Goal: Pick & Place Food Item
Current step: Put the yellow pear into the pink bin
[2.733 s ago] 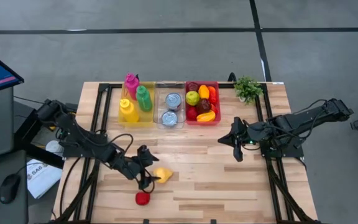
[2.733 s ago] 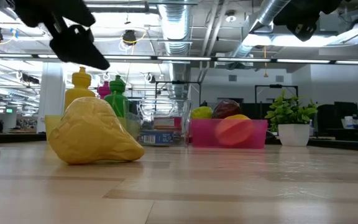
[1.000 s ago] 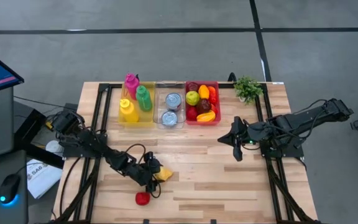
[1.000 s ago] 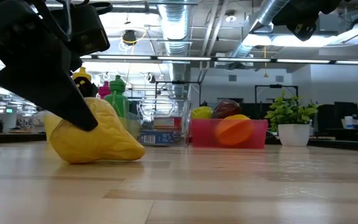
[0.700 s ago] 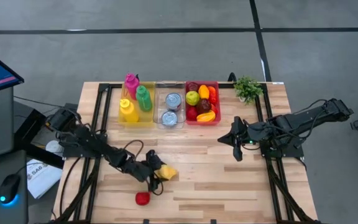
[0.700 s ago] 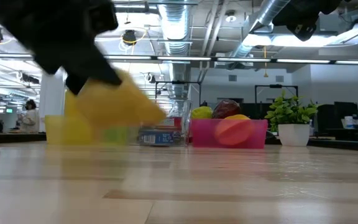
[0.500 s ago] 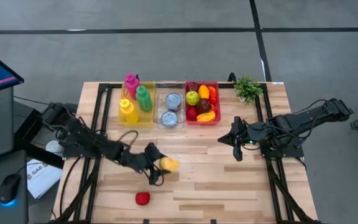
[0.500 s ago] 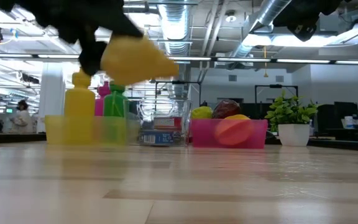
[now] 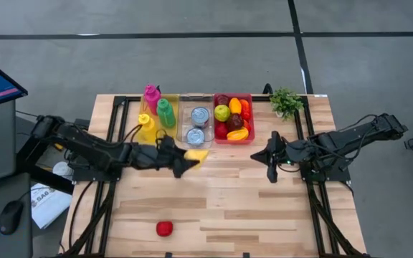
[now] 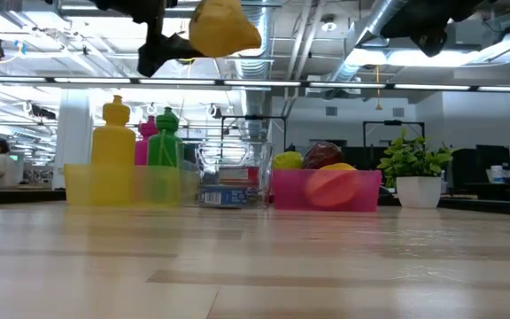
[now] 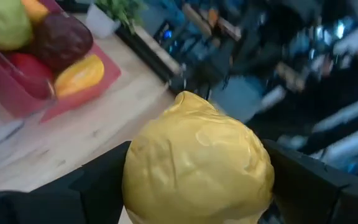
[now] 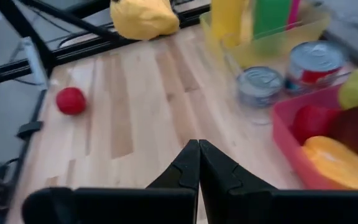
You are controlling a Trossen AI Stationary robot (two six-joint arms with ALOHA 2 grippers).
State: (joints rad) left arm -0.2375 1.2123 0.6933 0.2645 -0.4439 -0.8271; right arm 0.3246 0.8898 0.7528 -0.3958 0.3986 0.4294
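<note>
Pale wooden planks make up the table [image 9: 249, 208], set on a grey floor. At the left of the high view the left arm stretches across toward the middle, and the left gripper [image 9: 186, 159] clasps a lumpy yellow food item [image 9: 196, 154] between widely spread fingers, just in front of the clear bin [image 9: 196, 126]. In the low view that food item hangs high near the top of the frame, well above the tabletop. Along the upper middle of the high view stand three bins side by side: a yellow bin [image 9: 155, 120] with bottles, the clear bin with two cans, and a red bin [image 9: 234, 119] piled with fruit. Low in the frame, left of centre, a small red item [image 9: 164, 228] lies alone on the planks. Right of the red bin sits a small potted plant [image 9: 286, 102]. Farther right, the right gripper [image 9: 271, 162] waits at mid-height with its fingers pressed together, empty.
</note>
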